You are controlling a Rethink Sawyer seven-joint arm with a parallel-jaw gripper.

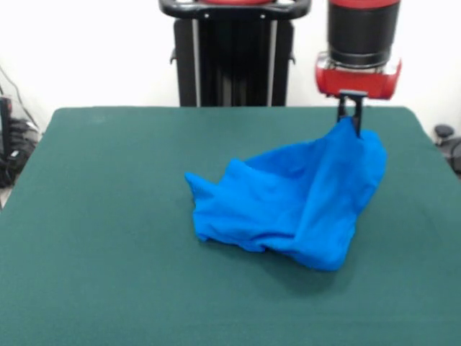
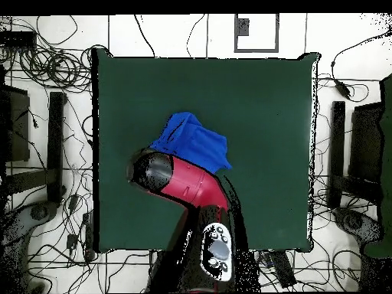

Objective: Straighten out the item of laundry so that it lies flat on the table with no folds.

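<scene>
The bright blue T-shirt [image 1: 295,205] lies crumpled right of centre on the dark green table [image 1: 108,216]. Its far right corner is pulled up into a peak. My gripper [image 1: 351,117] hangs from the red and black arm and is shut on that peak, holding it above the table. The rest of the cloth sags down to the table in folds. In the overhead view the T-shirt [image 2: 191,142] shows left of the table's [image 2: 260,115] centre. The arm [image 2: 180,180] covers its near edge and hides the gripper.
The robot's black pedestal [image 1: 234,50] stands behind the table's far edge. Loose cables [image 2: 46,69] and dark stands [image 2: 360,153] lie on the floor around the table's sides.
</scene>
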